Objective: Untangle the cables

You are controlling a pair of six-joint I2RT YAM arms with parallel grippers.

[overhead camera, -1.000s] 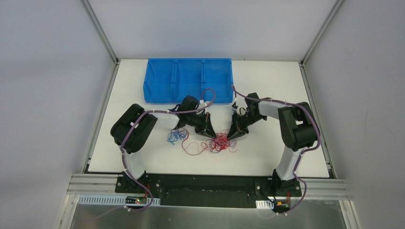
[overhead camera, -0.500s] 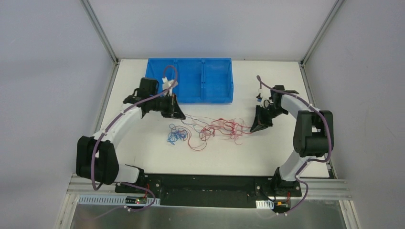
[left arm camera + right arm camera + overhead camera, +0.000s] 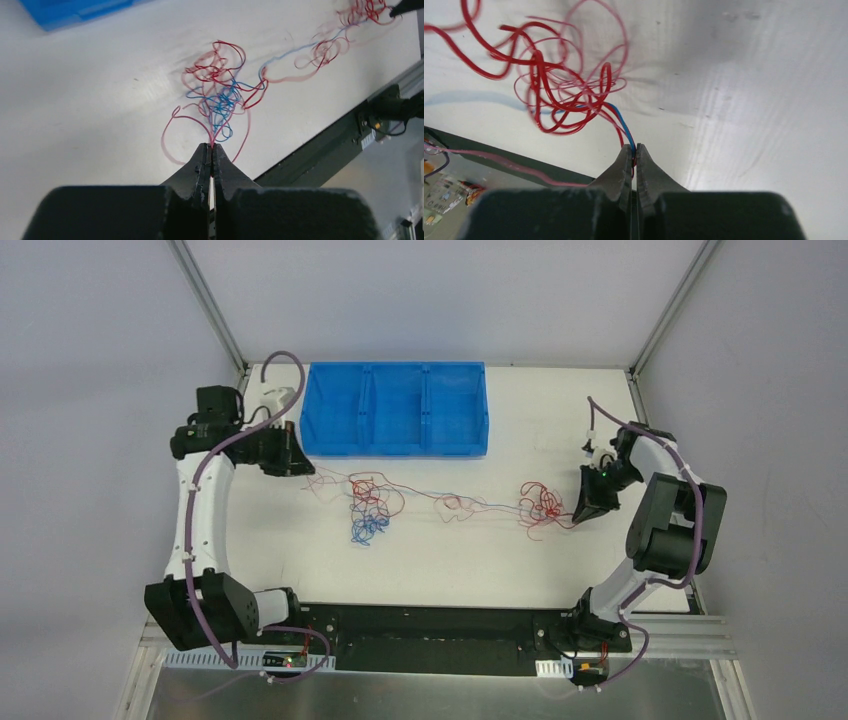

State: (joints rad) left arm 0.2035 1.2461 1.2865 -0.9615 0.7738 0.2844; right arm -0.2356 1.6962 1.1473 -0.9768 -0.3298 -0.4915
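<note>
Presently on record: one bench (image 3: 500, 560), white, carrying the cables (image 3: 445, 502), which lie strung in a loose line across its middle from the left gripper (image 3: 303, 469) to the right gripper (image 3: 582, 513). Left gripper: at the far left of the bench, just beside the near-left corner of the blue bin (image 3: 395, 445); its two fingers are pressed together, pinching red strands at the tips, as the left wrist view shows. Right gripper: near the right edge of the bench, well apart from the left; fingers likewise pressed together, pinching a blue strand and a red one at the tips, as the right wrist view shows. Cables, detail: hair-fine, curly, mostly red with some blue. A red-and-blue knot (image 3: 368, 512) sits left of centre, nearer the left gripper; a small red loop (image 3: 452, 503) lies around the midpoint; a red knot (image 3: 541, 502) gathers just beside the right gripper. Thin red and blue strands run between these clusters. Blue bin: three compartments, set at the far side of the bench, apart from the knots.
</note>
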